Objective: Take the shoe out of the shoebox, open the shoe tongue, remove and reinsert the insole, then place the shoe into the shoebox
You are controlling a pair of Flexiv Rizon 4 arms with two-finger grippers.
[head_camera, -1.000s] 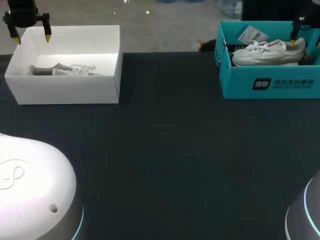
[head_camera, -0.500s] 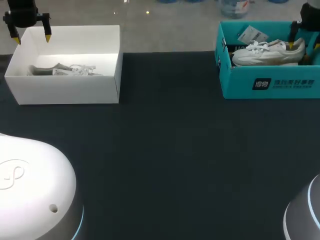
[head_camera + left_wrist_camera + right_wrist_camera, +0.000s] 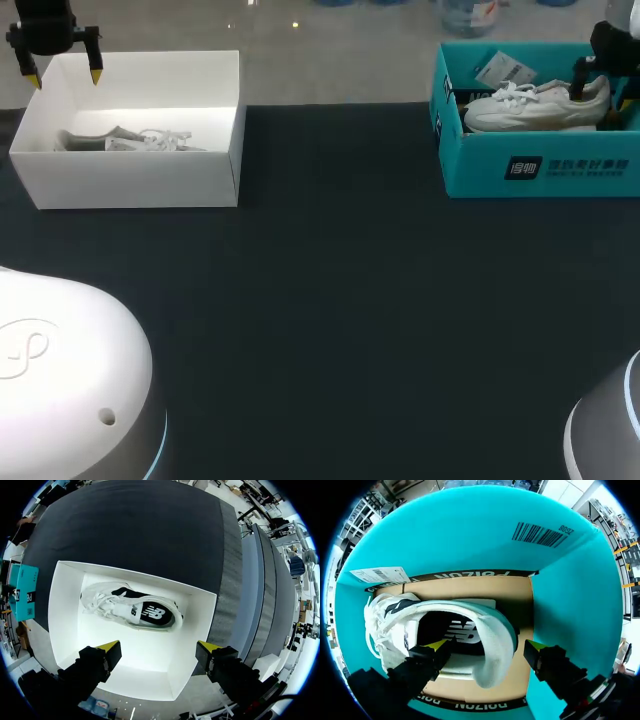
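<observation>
A white shoe [image 3: 535, 105] stands upright in the teal shoebox [image 3: 540, 168] at the far right. My right gripper [image 3: 602, 92] is lowered into that box at the shoe's heel. In the right wrist view the right gripper [image 3: 487, 645] is open. One fingertip [image 3: 437, 645] sits inside the shoe [image 3: 485, 630]'s mouth over the dark insole, and the other is outside the heel by the teal box wall [image 3: 470, 540]. My left gripper [image 3: 64, 77] hangs open above the white box [image 3: 130, 180], which holds a second white shoe [image 3: 132, 607].
A paper tag [image 3: 505, 70] lies in the teal box behind the shoe's toe. The dark tabletop [image 3: 340, 300] stretches between the two boxes. My arms' rounded bases [image 3: 60, 370] fill the near corners.
My right gripper has come down into the teal box, one finger sinking into the shoe's opening at the heel. The left arm has kept still.
</observation>
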